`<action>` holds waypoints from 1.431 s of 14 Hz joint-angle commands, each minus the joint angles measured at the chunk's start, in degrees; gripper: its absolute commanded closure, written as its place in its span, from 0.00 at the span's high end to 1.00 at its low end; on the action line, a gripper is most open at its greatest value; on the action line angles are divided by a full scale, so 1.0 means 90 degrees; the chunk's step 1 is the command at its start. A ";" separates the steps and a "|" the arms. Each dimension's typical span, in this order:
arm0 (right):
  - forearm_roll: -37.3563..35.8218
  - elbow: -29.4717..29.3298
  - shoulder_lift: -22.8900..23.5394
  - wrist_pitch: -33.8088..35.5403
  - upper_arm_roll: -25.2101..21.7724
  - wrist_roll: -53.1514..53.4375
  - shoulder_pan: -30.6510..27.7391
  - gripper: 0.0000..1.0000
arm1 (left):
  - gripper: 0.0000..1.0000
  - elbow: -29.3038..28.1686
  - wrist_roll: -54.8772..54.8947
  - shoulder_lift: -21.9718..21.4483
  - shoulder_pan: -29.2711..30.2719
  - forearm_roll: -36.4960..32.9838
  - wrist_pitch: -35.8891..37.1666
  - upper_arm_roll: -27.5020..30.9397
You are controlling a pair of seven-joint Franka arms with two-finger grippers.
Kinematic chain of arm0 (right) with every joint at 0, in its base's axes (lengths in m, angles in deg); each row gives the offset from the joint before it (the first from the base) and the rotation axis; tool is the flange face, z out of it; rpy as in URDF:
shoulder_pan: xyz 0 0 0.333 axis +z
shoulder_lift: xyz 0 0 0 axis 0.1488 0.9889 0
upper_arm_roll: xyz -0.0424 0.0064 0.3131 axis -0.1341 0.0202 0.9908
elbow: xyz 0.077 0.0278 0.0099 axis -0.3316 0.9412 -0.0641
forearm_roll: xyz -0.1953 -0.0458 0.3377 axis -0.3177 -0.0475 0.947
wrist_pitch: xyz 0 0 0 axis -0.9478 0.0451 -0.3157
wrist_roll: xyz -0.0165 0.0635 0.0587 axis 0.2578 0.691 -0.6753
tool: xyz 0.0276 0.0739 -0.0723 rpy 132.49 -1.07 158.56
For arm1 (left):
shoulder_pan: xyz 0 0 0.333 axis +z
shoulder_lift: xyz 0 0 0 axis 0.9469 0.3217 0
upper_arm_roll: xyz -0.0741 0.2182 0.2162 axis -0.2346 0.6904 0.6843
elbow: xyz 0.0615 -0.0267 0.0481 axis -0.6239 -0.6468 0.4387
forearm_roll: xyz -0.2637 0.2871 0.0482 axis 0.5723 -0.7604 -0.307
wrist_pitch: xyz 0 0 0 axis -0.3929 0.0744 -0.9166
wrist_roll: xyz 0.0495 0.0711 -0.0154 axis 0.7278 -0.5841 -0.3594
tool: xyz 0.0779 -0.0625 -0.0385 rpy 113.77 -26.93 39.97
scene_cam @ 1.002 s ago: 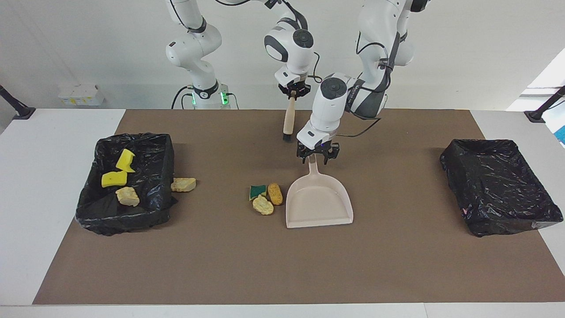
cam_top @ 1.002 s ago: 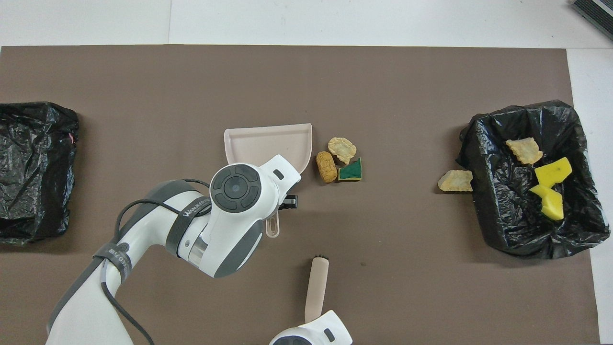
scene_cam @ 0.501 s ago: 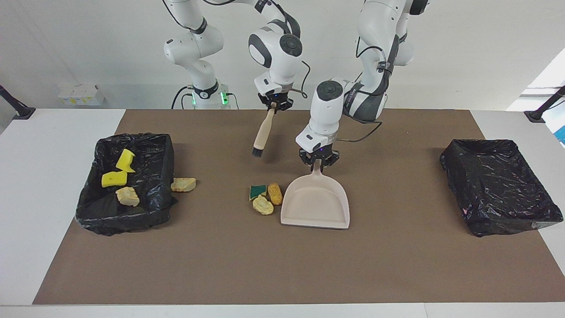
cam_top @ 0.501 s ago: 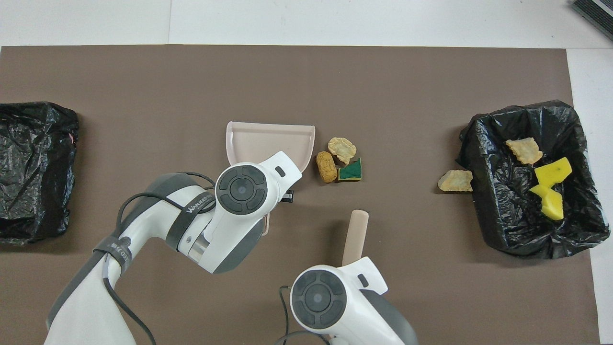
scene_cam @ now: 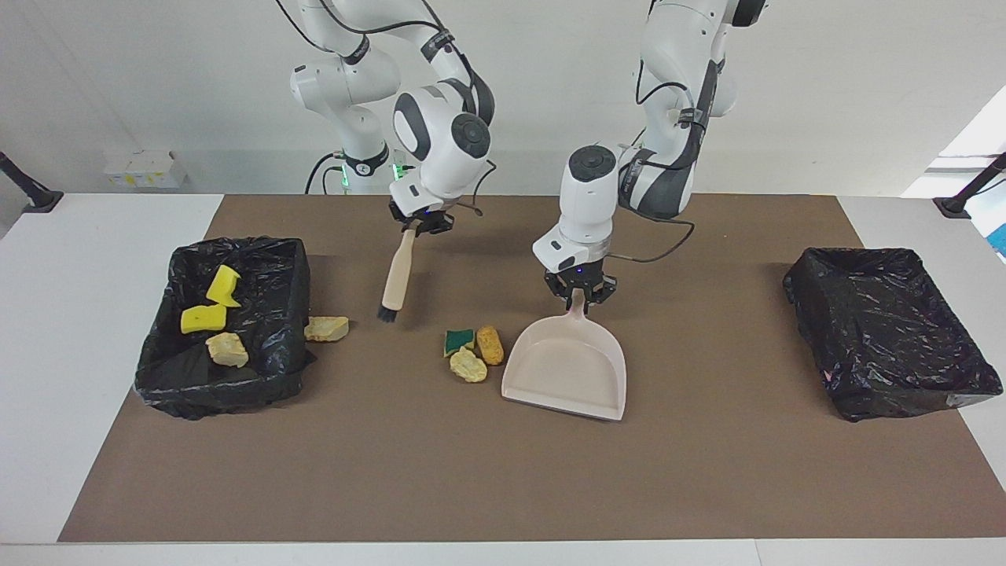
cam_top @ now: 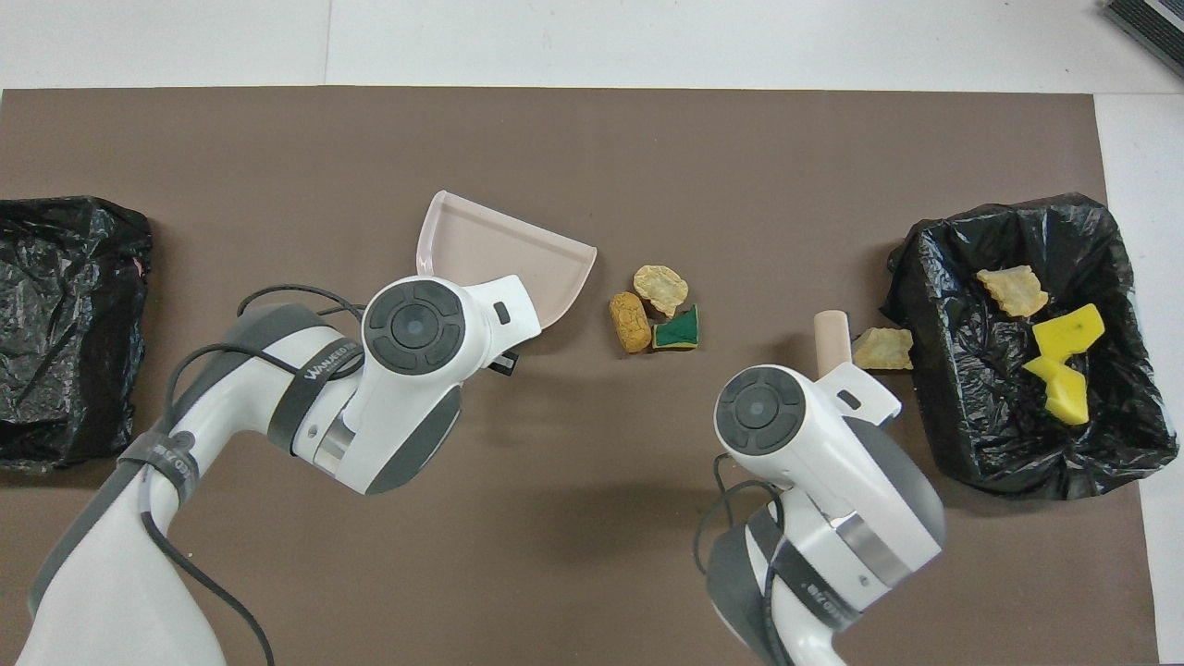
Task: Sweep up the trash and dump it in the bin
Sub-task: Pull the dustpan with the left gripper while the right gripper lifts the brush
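Left gripper (scene_cam: pixel 579 294) clamps the dustpan (scene_cam: pixel 566 369) by its handle, the pan hanging just below its jaws. Three trash chunks (scene_cam: pixel 473 352) lie on the mat beside the pan's edge. Right gripper (scene_cam: pixel 418 224) grips the brush (scene_cam: pixel 395 277), bristles dangling below the jaws, close to a stray chunk (scene_cam: pixel 326 328) beside the bin (scene_cam: pixel 279 330).

My white table (scene_cam: pixel 102 330) wears a brown mat (scene_cam: pixel 707 472) under a plain white wall (scene_cam: pixel 825 94) (daylight spills in at one corner), black clamps at its corners.

Band on left arm (cam_top: pixel 314 370) reads roughly "WANJEED"; similar band on right arm (cam_top: pixel 819 592), lettering unreadable.
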 commanded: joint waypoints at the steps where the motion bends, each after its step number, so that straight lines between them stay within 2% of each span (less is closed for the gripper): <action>1: -0.0646 0.0158 -0.0049 -0.0048 0.0110 -0.0586 -0.0487 0.00 | 0.09 0.0198 0.1225 0.0004 0.0180 -0.0189 0.0340 -0.0026; 3: -0.1027 0.0401 -0.0058 -0.0505 0.0120 -0.0918 -0.1053 0.00 | 0.00 0.0227 0.2214 -0.0015 0.0376 -0.0238 0.0504 -0.0026; 7: -0.1069 0.0880 -0.0185 -0.1200 0.0149 -0.1163 -0.1466 0.00 | 0.00 0.0315 0.3601 -0.0015 0.0484 -0.0316 0.0788 0.0033; 8: -0.0923 0.0891 -0.0205 -0.1201 0.0149 -0.1464 -0.1466 0.00 | 0.00 0.0316 0.4068 -0.0035 0.0532 -0.0635 0.0866 0.0033; 10: -0.0232 0.0891 -0.0147 -0.1415 0.0140 -0.2342 -0.1640 0.00 | 0.00 0.0316 0.4628 -0.0074 0.0543 -0.0902 0.0916 0.0023; 13: 0.0288 0.0881 -0.0117 -0.1485 0.0159 -0.2676 -0.1593 0.00 | 0.00 0.0316 0.5183 -0.0084 0.0543 -0.0912 0.1101 0.0004; 15: 0.1416 0.0852 -0.0107 -0.1523 0.0149 -0.3417 -0.1389 0.00 | 0.00 0.0257 0.5518 -0.0142 0.0523 -0.0893 0.1198 0.0003; 17: 0.1957 0.0667 0.0009 -0.1533 0.0149 -0.3401 -0.1047 0.00 | 0.00 0.0218 0.5528 -0.0171 0.0455 -0.0873 0.1248 -0.0026; 19: 0.2814 0.0248 0.0243 -0.1543 0.0149 -0.3206 -0.0706 0.00 | 0.00 0.0160 0.5499 -0.0259 0.0310 -0.0873 0.1413 -0.0055; 20: 0.2983 0.0024 0.0360 -0.1514 0.0149 -0.3051 -0.0540 0.00 | 0.00 0.0082 0.5489 -0.0288 0.0250 -0.0873 0.1395 -0.0065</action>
